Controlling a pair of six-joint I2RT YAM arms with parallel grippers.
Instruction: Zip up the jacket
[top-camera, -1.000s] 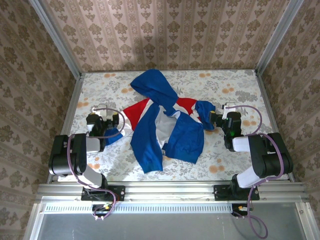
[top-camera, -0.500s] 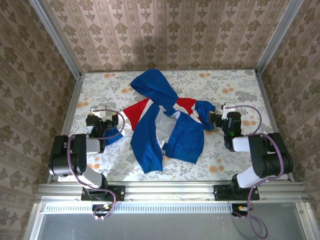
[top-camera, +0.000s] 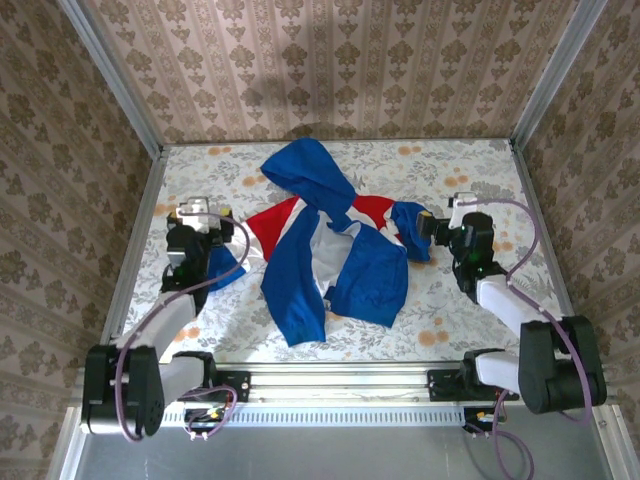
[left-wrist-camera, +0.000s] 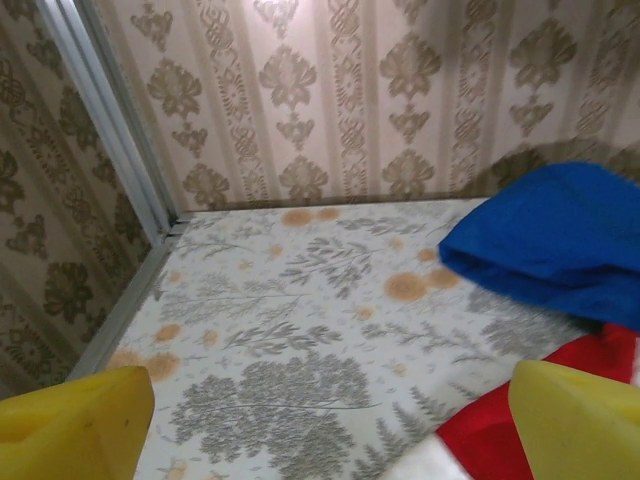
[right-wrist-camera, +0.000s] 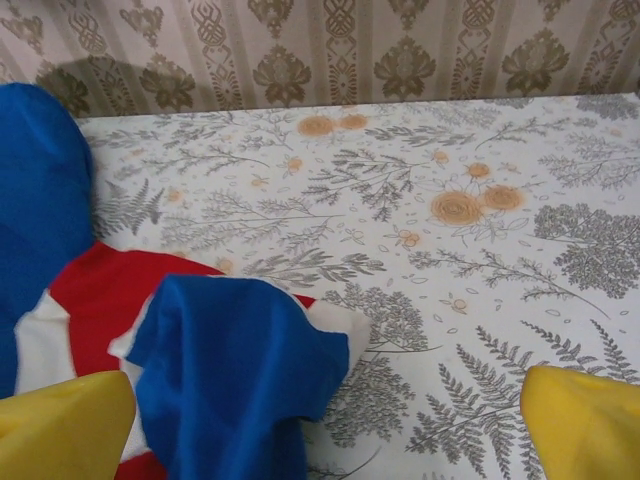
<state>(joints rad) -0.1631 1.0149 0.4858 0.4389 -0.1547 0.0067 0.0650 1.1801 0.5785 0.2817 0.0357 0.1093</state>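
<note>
The jacket (top-camera: 330, 265) lies crumpled in the middle of the table, royal blue with red and white bands, its hood (top-camera: 305, 170) toward the back wall. Its front lies folded over itself, and I cannot make out the zipper. My left gripper (top-camera: 197, 222) is open by the jacket's left sleeve; its yellow fingertips (left-wrist-camera: 75, 420) stand wide over bare tablecloth, and a red band (left-wrist-camera: 490, 440) lies beside the right one. My right gripper (top-camera: 438, 226) is open at the right sleeve. That blue sleeve end (right-wrist-camera: 240, 370) lies loose between its yellow fingers (right-wrist-camera: 585, 425).
The flowered tablecloth (top-camera: 470, 170) is boxed in by patterned walls with metal posts (top-camera: 140, 165) at the corners. Bare cloth stretches behind the left gripper (left-wrist-camera: 330, 420) and to the right of the right gripper (right-wrist-camera: 320, 420). A metal rail (top-camera: 340, 380) runs along the near edge.
Both arms have lifted their grippers, carrying them slightly toward the back wall. The jacket has not moved.
</note>
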